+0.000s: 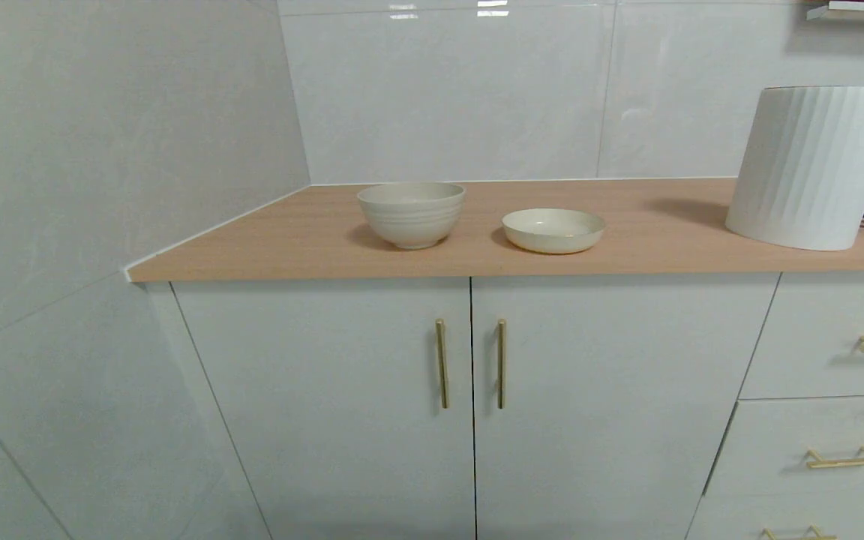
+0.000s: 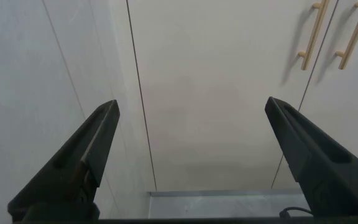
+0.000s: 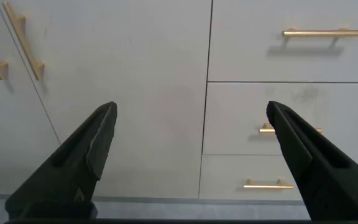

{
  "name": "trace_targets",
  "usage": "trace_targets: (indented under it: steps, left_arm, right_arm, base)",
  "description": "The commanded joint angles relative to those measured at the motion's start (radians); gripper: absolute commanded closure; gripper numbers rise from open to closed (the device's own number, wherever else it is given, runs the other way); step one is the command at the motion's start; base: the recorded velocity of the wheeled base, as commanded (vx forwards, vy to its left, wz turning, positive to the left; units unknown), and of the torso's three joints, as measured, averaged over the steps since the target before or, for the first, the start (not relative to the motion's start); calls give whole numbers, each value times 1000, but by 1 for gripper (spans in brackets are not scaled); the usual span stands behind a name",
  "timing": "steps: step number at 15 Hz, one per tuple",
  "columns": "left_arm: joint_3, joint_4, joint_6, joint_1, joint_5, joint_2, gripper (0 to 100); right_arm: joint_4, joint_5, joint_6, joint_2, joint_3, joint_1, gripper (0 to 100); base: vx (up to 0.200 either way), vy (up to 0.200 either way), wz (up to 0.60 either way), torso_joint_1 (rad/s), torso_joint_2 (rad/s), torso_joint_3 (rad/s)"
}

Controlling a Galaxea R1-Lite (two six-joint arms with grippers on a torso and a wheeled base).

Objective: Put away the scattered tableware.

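Bowl [image 1: 411, 214], shallow dish [image 1: 553, 229]: near each other on table [image 1: 664, 247], above shut cabinet doors [image 1: 342, 405]. Left jaws, right jaws: apart, empty, facing cabinet fronts. Judged: outset; next, raise an arm to bowl.

A wooden counter [image 1: 664, 251] runs along a white tiled wall [image 1: 447, 97]. A tall ribbed white canister [image 1: 811, 165] stands at its right end. Below are two cupboard doors [image 1: 327, 405] with gold handles [image 1: 442, 364], and drawers [image 1: 829, 337] beside them

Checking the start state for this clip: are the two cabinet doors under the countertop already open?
No, both cabinet doors sit shut, gold handles side by side, below the bowl and shallow dish.
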Motion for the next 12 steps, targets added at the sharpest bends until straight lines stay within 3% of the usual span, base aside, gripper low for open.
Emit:
trace_targets:
  steps: [1,2,3,6,11,12]
  left_arm:
    - [0,0,0,0,0,0,0]
    - [0,0,0,0,0,0,0]
    - [0,0,0,0,0,0,0]
    - [0,0,0,0,0,0,0]
    - [0,0,0,0,0,0,0]
    - [0,0,0,0,0,0,0]
  right_arm:
    - [-12,27,41,18,-112,6,0]
    - [-7,64,144,94,-237,26,0]
    - [-4,99,170,150,-278,49,0]
    - [-9,329,168,423,-315,156,0]
    - [-18,541,78,847,-451,190,0]
    - [-24,561,76,957,-513,274,0]
  base:
    - [0,0,0,0,0,0]
    - [0,0,0,0,0,0]
    - [0,0,0,0,0,0]
    - [0,0,0,0,0,0]
    - [0,0,0,0,0,0]
    - [0,0,0,0,0,0]
